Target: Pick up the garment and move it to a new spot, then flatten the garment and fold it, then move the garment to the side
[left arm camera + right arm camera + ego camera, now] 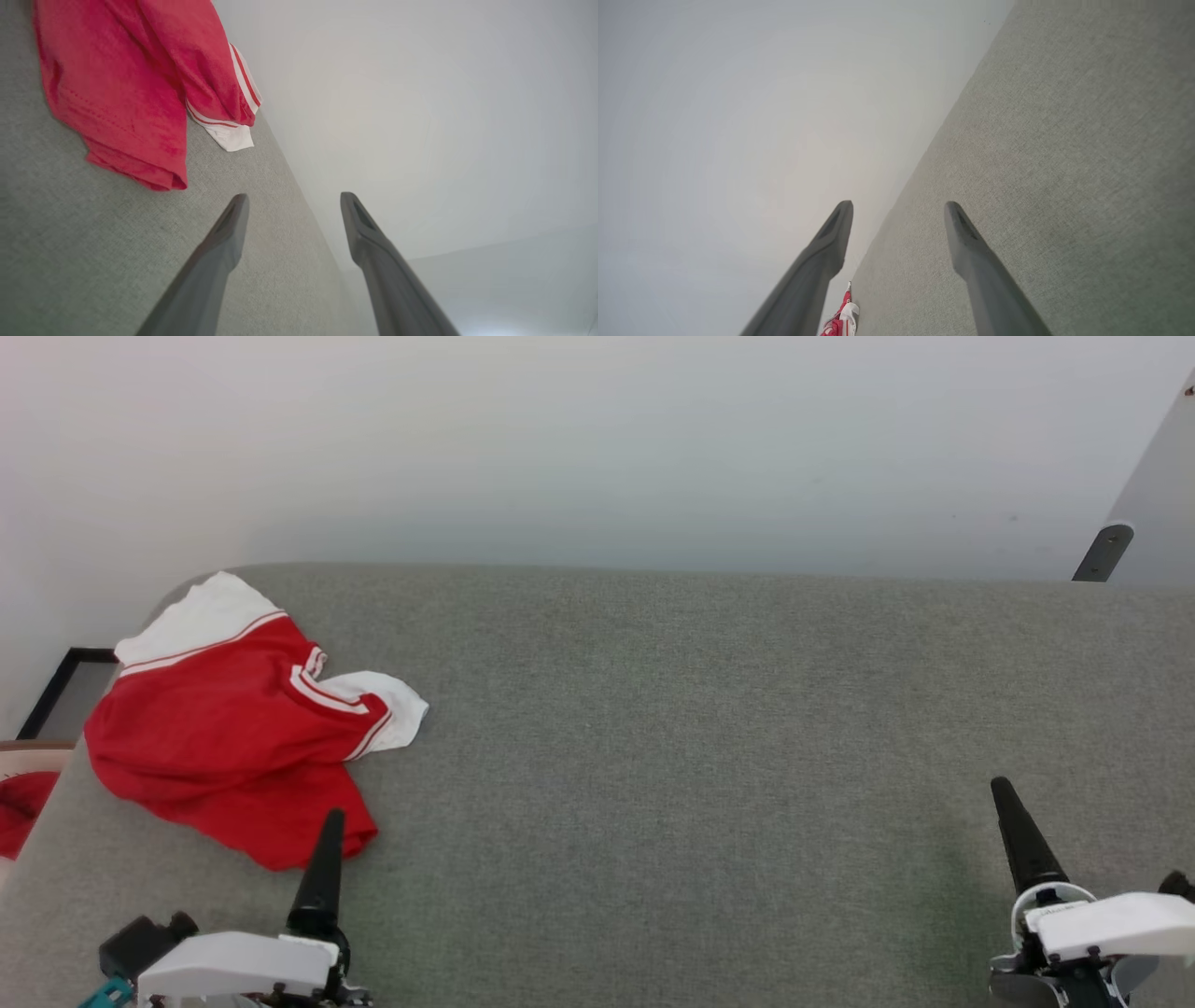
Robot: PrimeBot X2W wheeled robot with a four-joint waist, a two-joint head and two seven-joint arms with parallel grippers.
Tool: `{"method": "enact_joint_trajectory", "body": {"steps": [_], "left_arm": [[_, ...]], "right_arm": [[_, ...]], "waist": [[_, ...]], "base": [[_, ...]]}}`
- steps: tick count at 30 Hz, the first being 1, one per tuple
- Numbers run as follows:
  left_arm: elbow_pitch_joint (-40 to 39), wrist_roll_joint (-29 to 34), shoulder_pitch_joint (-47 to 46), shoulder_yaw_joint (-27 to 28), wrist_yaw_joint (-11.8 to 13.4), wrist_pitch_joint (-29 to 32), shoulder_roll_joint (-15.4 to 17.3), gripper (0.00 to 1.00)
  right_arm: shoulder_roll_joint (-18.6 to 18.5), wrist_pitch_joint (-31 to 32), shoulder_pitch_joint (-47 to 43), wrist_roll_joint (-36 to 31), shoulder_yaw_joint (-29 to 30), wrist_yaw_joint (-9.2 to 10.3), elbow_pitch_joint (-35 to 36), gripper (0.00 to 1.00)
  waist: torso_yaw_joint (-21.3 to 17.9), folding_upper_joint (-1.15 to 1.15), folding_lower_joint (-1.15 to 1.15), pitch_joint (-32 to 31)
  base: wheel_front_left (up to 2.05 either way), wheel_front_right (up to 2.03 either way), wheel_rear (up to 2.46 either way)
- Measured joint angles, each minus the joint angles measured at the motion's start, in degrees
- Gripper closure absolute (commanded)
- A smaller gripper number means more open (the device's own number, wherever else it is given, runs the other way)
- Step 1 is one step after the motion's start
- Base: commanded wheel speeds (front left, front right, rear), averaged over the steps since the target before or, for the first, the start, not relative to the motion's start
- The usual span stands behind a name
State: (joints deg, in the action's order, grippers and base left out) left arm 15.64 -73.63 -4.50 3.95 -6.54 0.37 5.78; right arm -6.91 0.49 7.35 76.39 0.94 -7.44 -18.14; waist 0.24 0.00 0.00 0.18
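The red shirt lies crumpled at the desk's far left corner. The left end effector hovers just beside its near edge, fingers spread (nothing between them); the right end effector, well apart, stands equally wide and empty.

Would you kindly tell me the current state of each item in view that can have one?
red shirt: crumpled, unfolded, lying at the left end of the grey surface, not held.
left end effector: open, empty, apart from the shirt.
right end effector: open, empty, far from the shirt.
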Motion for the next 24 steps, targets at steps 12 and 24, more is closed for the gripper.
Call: {"method": "enact_joint_trajectory", "body": {"steps": [12, 24], "left_arm": [[-1.0, 14.9, 0.0, -0.8, 0.3, -2.7, 0.7, 0.00], [-1.1, 26.6, 0.0, -1.9, 0.3, -5.0, 1.5, 0.00]], "right_arm": [[-1.2, -2.6, 1.5, -13.8, -1.6, -0.01, -0.5, 0.00], [-1.2, -4.9, 1.7, -28.8, -1.3, -0.01, -1.1, 0.00]], "waist": [[0.0, 0.00, 0.00, -0.1], [-0.1, 0.00, 0.00, -0.1]], "base": [[0.00, 0.00, 0.00], [0.00, 0.00, 0.00]]}}
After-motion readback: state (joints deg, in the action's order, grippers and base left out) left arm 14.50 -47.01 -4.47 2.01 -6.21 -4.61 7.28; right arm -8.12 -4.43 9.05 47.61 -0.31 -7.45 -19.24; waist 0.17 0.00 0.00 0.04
